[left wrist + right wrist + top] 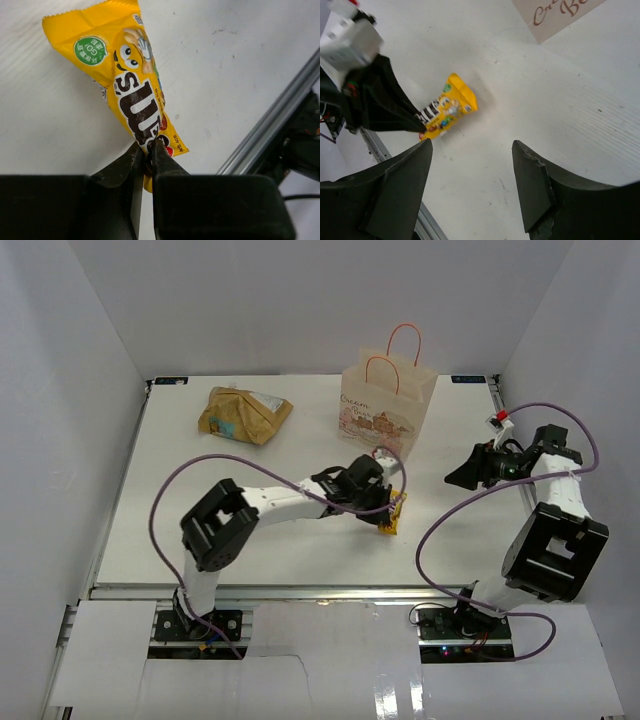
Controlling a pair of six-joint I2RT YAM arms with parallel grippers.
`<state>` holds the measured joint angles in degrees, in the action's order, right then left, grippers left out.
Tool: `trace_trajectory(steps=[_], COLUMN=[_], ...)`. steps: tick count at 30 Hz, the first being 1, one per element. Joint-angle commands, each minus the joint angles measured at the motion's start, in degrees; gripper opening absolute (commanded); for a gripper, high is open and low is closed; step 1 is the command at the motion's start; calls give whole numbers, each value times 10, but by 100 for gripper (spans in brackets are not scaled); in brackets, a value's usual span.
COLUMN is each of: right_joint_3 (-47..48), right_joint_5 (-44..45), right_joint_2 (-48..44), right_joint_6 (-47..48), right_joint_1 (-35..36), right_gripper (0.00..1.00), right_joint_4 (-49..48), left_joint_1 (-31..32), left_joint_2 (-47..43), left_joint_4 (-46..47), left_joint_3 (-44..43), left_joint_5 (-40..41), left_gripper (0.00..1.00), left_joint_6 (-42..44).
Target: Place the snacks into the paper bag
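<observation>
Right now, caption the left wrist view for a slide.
Left gripper pinching one end of a yellow M&M's packet, white table beneath.

The table [200, 530] has a flat white top with a metal rail [300, 591] along its lower edge in the top view.

- Upper left of the frame: a crinkly tan-gold bag [243, 415] lies flat on the surface.
- Upper centre, slightly right: the paper bag [385, 405] stands upright on its base, handles up.
- Centre, just below the paper bag and apart from it: a yellow packet [390, 518] [125, 85] [447, 107] is held in the left gripper, its wide end on the surface.
</observation>
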<state>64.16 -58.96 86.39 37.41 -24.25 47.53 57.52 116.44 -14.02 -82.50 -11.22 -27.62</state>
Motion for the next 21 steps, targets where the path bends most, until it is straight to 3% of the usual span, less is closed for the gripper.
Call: trace_trajectory(steps=[1, 4, 6, 8, 9, 12, 15, 19, 21], right_joint_3=[-33, -69, -111, -144, -150, -147, -141, -126, -117], right_joint_5=[-2, 69, 83, 90, 84, 54, 46, 32, 27], right_joint_2=[-48, -101, -123, -139, -132, -101, -50, -12, -3], right_joint_6=[-49, -200, -341, -480, -513, -623, -700, -754, -760], right_joint_1=[47, 116, 158, 189, 216, 272, 313, 351, 366], right_gripper=[71, 79, 96, 90, 90, 90, 90, 99, 92], right_joint_4=[-43, -178, -296, -369, -425, -467, -519, -567, -568], left_joint_1=[-49, -71, -75, -78, -78, -78, -79, -78, -79], left_joint_2=[-139, -211, -243, -258, -270, -279, -286, -295, -298], left_joint_4=[171, 237, 252, 261, 268, 273, 276, 279, 279], left_joint_3=[129, 224, 247, 265, 269, 268, 261, 257, 258], left_joint_5=[-48, -78, -76, -68, -64, -54, -52, -49, -42], left_gripper=[8, 8, 8, 7, 7, 7, 7, 7, 8], left_joint_6=[-56, -89, -92, -92, -92, -89, -90, -93, -92])
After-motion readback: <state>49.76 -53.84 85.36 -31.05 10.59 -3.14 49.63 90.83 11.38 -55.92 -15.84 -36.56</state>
